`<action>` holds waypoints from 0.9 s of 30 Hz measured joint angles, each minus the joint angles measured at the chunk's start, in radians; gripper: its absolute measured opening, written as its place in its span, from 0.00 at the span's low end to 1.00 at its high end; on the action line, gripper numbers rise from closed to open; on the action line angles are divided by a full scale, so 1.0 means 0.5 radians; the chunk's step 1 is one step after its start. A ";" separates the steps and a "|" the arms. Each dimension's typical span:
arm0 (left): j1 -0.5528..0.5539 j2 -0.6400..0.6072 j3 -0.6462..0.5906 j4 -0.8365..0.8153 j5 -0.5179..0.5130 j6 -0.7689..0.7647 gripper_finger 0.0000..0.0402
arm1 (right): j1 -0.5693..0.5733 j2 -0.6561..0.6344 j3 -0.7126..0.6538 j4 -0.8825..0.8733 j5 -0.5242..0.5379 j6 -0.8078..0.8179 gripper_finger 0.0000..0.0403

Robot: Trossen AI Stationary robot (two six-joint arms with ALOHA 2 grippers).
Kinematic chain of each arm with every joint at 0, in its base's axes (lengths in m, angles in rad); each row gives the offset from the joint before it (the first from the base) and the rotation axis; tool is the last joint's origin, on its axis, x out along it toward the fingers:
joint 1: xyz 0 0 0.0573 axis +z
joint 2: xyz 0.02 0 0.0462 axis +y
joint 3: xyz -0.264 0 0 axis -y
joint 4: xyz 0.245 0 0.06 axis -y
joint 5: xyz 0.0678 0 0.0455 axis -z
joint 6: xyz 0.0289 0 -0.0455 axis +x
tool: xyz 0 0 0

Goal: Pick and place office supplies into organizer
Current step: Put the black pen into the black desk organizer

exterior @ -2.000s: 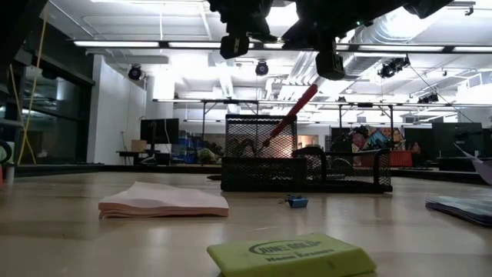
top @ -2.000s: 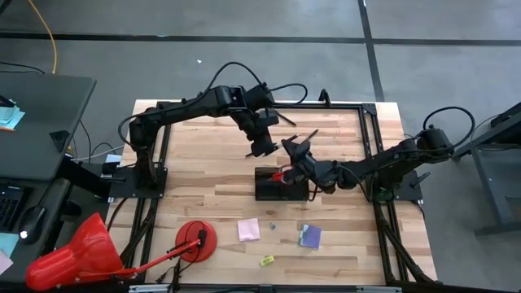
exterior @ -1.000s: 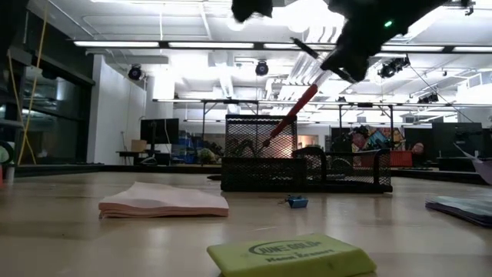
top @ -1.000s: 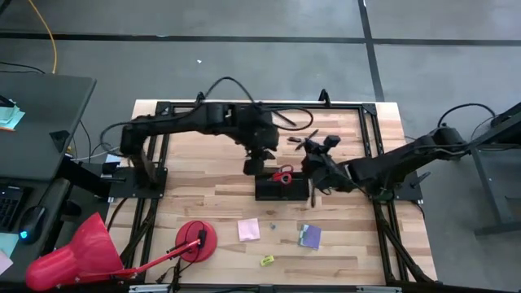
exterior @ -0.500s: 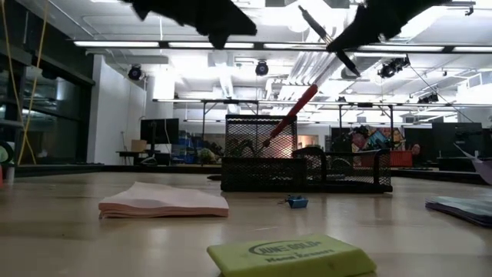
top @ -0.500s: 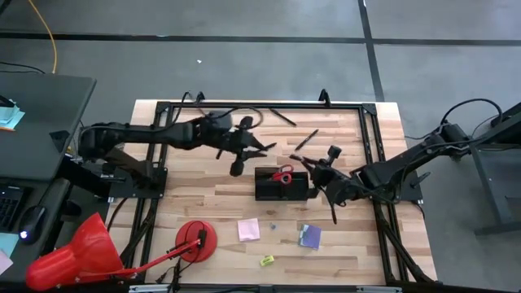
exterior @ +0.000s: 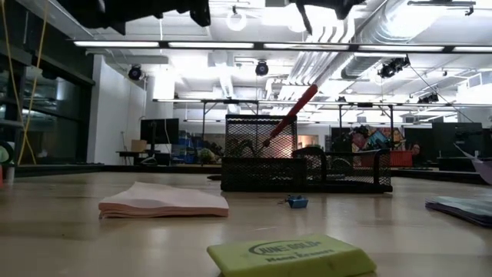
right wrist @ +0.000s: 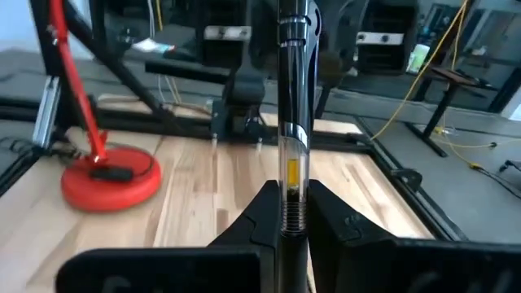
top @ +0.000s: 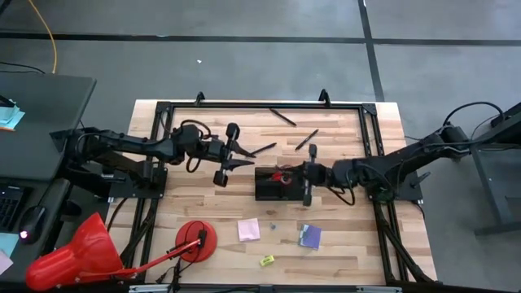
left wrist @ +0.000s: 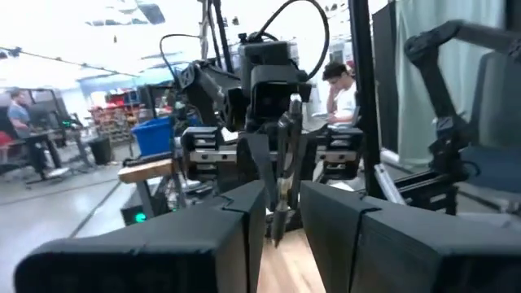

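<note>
- My left fingers (top: 236, 157) have swung away from the organizer (top: 281, 184), carrying nothing.
- My right fingers (top: 308, 184) moved beside the organizer, pen (right wrist: 291, 122) now upright.

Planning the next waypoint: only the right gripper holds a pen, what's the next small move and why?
Probably bring the left gripper over to take the pen from the right gripper: it sits at the organizer's right end, shut on the pen. The left gripper, empty, is farther off.

Right gripper apparently clamped, left partly open, both facing inward.
</note>
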 joint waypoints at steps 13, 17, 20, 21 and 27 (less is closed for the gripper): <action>-0.110 0.021 0.000 0.044 -0.200 0.038 0.40 | -0.312 0.256 0.000 0.466 -0.609 -0.140 0.04; -0.110 0.021 0.000 0.045 -0.249 0.012 0.48 | -0.330 0.275 0.000 0.504 -0.648 -0.137 0.04; -0.111 0.021 0.000 0.065 -0.186 0.046 0.51 | -0.362 0.291 0.001 0.514 -0.654 -0.137 0.04; -0.111 0.021 0.000 0.078 -0.187 0.040 0.52 | -0.374 0.292 0.001 0.518 -0.666 -0.137 0.04; -0.111 0.021 0.001 0.091 -0.165 0.039 0.52 | -0.422 0.343 0.001 0.641 -0.819 -0.105 0.04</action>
